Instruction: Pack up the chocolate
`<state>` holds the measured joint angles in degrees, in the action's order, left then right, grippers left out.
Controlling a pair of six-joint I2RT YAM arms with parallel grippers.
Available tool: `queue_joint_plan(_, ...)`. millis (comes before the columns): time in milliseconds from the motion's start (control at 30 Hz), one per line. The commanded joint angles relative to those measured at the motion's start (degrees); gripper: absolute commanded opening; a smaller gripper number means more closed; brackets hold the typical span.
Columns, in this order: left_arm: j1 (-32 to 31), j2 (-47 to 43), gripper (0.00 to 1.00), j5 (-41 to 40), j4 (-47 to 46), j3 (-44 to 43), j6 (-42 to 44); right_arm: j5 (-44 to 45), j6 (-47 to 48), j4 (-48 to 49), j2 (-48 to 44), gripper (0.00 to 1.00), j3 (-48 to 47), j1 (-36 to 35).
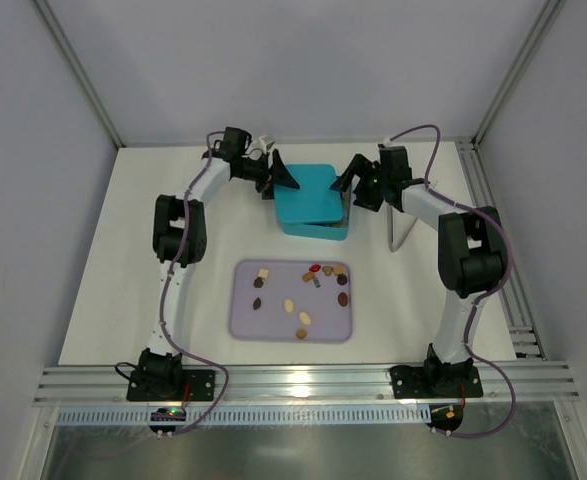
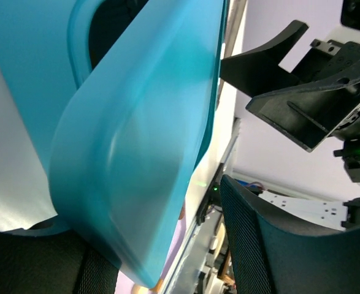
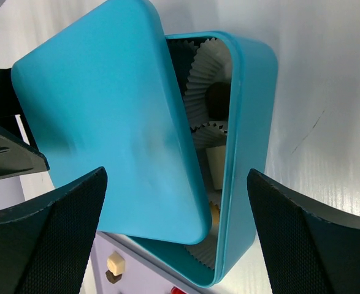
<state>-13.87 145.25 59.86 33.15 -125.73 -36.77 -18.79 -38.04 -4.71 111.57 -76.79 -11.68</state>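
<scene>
**Loose chocolate on the tray, both grippers open at the half-covered box**

Nearest the arm bases, a shallow lavender tray (image 1: 241, 325) with rounded corners lies on the matte white table (image 1: 123, 260). The chocolate (image 1: 304, 319) is scattered over it as tiny pieces: tan ovals near the middle and 6 o'clock, dark brown rounds at 9 and 3 o'clock, and a cream square and a red piece along the 12 o'clock rim.

Just beyond the tray, at its 12 o'clock, stands the teal box (image 1: 318, 232), a smooth rounded rectangle. Its lid (image 1: 308, 190), equally smooth with a soft sheen, lies skewed on top and leaves a strip open on the 3 o'clock side. The right wrist view shows pleated grey-white paper cups (image 3: 207, 67) in that strip. More chocolate sits in them: a dark piece, a cream square and a tan one.

The left gripper (image 1: 283, 180) sits at the box's 9 o'clock. Its fingers, black with a fine mesh grain, stand apart around the lid's edge. A clear gap shows beside one finger, so they clamp nothing.

The right gripper (image 1: 353, 185) hovers at the box's 3 o'clock, its fingers spread wide and empty. The boxed chocolate lies beyond its fingertips, between their lines. The tray pieces lie well apart from both grippers, toward 6 o'clock.
</scene>
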Motion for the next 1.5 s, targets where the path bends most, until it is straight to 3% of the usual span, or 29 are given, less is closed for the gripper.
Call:
queue_joint_plan(0, 0.33, 0.21, 0.59, -6.06, 11.48, -3.38, 7.93, 0.24, 0.86, 2.6, 0.67, 0.95, 0.15, -0.62)
queue_joint_plan(267, 0.33, 0.65, 0.59, -11.87, 16.86, -5.05, 11.19, 0.24, 0.87, 2.69, 1.11, 0.94, -0.02, -1.15)
queue_joint_plan(533, 0.42, -2.51, 0.59, -8.27, 14.67, -2.5, 11.02, 0.24, 1.39, 2.34, 1.63, 0.93, -0.72, -1.68)
queue_joint_plan(1467, 3.94, -11.48, 0.63, -8.53, 12.91, 4.62, 11.11, 0.24, 1.57, 2.25, 1.55, 0.91, -0.81, -2.38)
